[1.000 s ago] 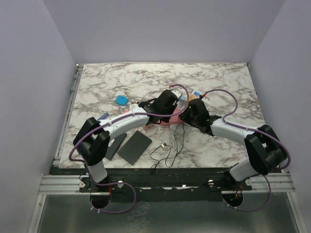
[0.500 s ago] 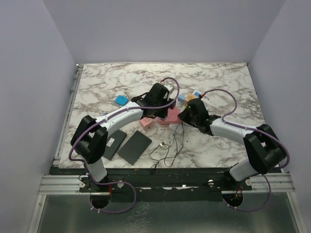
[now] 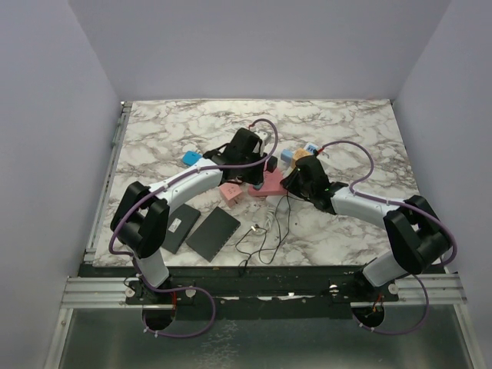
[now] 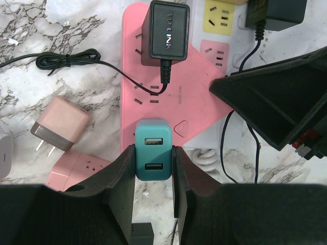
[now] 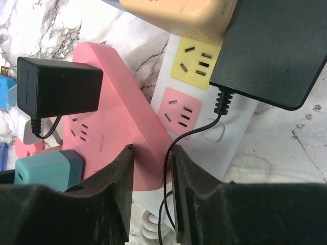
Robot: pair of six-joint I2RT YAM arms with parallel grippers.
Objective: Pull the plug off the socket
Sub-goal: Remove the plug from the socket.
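Swung left & farther from bases vs a sec ago, taking left gripper (image 4: pixel 154 158) away from right gripper (image 5: pixel 152 153). Clamped on teal plug (image 4: pixel 153 138), USB ports toward wrist cam, at near end of pink strip (image 4: pixel 194 102) just ahead of fingertips; prongs hidden, can't tell if out. Further ahead, black adapter (image 4: pixel 164 33) seated in same strip. On right, pinched onto pink strip's edge w/ thin black cord alongside. Beyond those tips, white socket (image 5: pixel 235 120), partly under pink strip.
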